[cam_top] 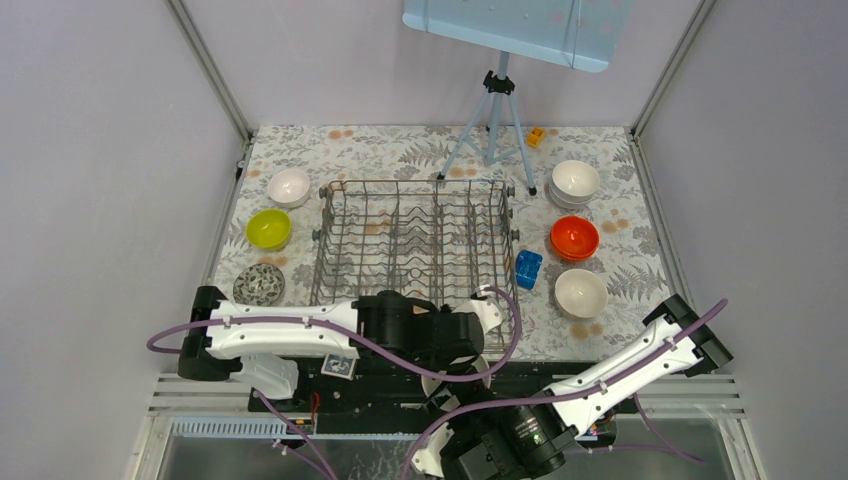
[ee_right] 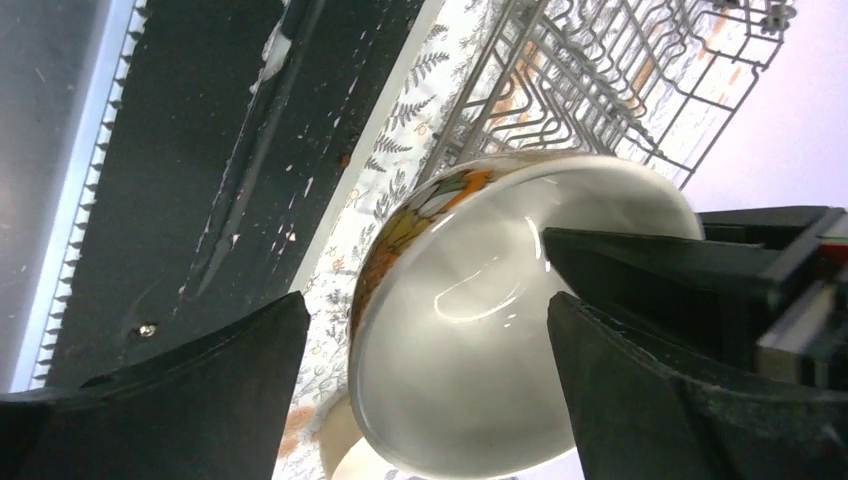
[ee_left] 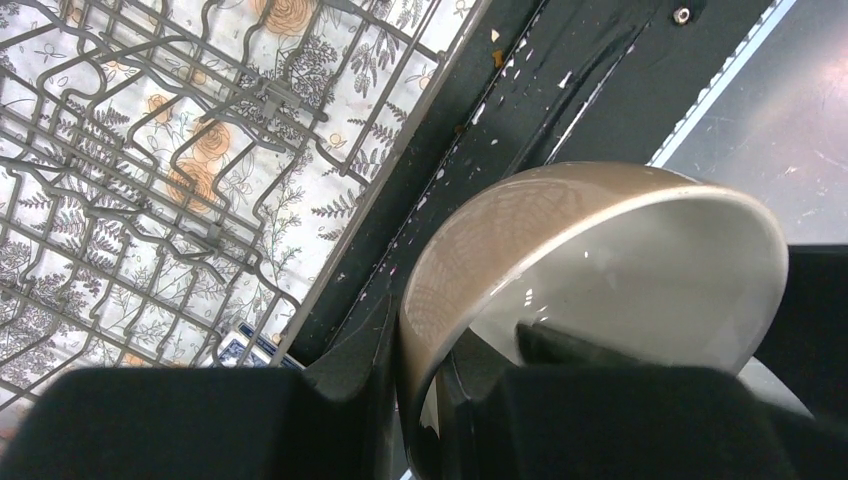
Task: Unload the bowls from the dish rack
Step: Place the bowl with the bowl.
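Bowl [ee_left: 600,260] in left tool [ee_left: 440,370] (rim pinched), right tool [ee_right: 425,310] seemingly open

I see plain lilac walls [cam_top: 90,150] on three sides — a fern-print tablecloth [cam_top: 380,150] below, grey tripod [cam_top: 498,84] under a pale-blue board [cam_top: 505,30].

**Gloss on the Bowls, Dull Grey on the Wire**

Smooth, glossy and opaque: beige bowl [ee_left: 520,230], floral print mirrored in its outer wall. Same hard shine on orange-red bowl [cam_top: 574,237] at three o'clock of the dish rack [cam_top: 415,240] and lime-yellow bowl [cam_top: 268,228] at nine. Rack of thin grey metal wire, dull-coated. Floral table covering [cam_top: 380,150], low sheen. Right gripper [ee_right: 425,310] matt black. Black base plate [ee_left: 560,90] scuffed, flecked white.
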Available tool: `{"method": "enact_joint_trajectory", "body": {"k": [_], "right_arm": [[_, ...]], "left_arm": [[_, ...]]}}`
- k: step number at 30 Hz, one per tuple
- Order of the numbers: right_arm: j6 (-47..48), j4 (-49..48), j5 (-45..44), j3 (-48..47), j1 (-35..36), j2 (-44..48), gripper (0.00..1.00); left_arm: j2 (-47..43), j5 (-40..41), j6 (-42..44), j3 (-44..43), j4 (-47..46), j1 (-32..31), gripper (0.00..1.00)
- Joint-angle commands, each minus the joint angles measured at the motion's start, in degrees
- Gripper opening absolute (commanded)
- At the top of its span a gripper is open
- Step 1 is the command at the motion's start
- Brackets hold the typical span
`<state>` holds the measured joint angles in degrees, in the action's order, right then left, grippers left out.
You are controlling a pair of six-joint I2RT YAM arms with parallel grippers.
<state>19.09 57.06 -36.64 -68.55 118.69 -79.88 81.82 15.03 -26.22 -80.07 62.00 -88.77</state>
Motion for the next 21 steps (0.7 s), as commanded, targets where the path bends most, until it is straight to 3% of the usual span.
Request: {"method": "enact_joint_trajectory", "body": {"k": [1, 5, 17, 21], "right_arm": [[-2.8, -0.7, -2.5, -4.9, 0.5, -0.3, 0.99], [-4.7, -1.3, -3.4, -8.2, 0.5, -1.2, 1.00], [-10.9, -9.4, -11.0, -12.8, 0.4, -4.4, 1.00], [-17.3, -9.5, -14.0, -16.5, -3.1, -5.6, 1.00]], "left_arm": [[-2.5, 2.9, -1.6, -0.5, -5.4, 0.7, 0.00], [-4.4, 2.8, -2.3, 0.1, -7.5, 5.0, 0.00], [-11.9, -3.8, -6.3, 3.6, -17.6, 27.3, 0.00], [-14.6, -2.1, -9.7, 5.8, -18.6, 33.8, 0.00]]}}
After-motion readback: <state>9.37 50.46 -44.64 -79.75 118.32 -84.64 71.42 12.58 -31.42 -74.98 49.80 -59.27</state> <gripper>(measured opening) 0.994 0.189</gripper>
